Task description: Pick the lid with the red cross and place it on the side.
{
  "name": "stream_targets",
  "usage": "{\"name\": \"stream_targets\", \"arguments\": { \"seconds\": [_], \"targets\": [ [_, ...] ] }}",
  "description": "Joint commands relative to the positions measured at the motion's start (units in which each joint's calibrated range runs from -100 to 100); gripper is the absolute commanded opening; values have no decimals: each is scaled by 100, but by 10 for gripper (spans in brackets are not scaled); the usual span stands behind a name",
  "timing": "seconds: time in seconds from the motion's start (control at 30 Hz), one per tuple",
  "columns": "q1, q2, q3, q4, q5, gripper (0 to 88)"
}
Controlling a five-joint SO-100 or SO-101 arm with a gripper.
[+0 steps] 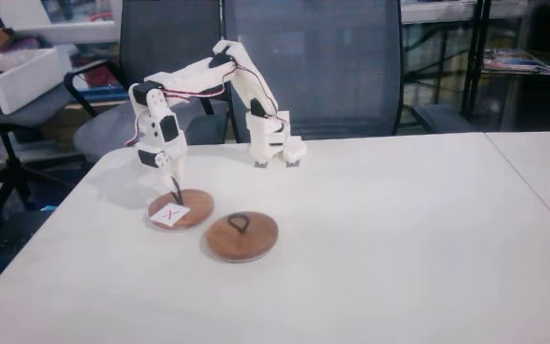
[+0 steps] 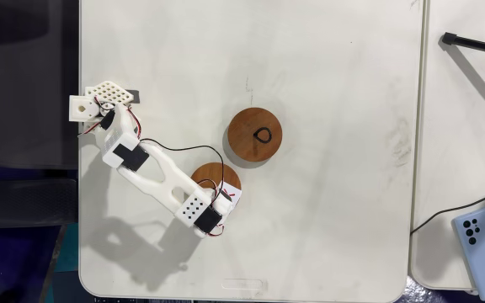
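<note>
The task seems to be at its early part. The lid with the red cross lies flat on the white worktop, just beside the bigger plain lid, so it is not yet moved to the side. The gripper is low over it, with the white fingertips close to the middle of the lid, where the loop handle is (the arm covers part of this lid in the fixed view from above). I cannot tell if the gripper is wide or narrow, or if it already holds the handle. Left to do: grasp, lift, put aside. The only mark I can read is the red X on the white label. A phone lies at the right, and its brand is not readable.
</note>
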Motion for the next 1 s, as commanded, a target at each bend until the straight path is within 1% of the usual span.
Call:
{"name": "stream_targets", "arguments": {
  "seconds": [0.0,0.3,0.47,0.7,0.97],
  "targets": [
    [-13,-132,-183,42,-10,4],
    [-21,-140,-202,50,-5,4],
    [-21,-140,-809,84,10,4],
    [-21,-132,-1652,743,25,4],
    [-21,-140,-1870,854,34,4]
  ]
}}
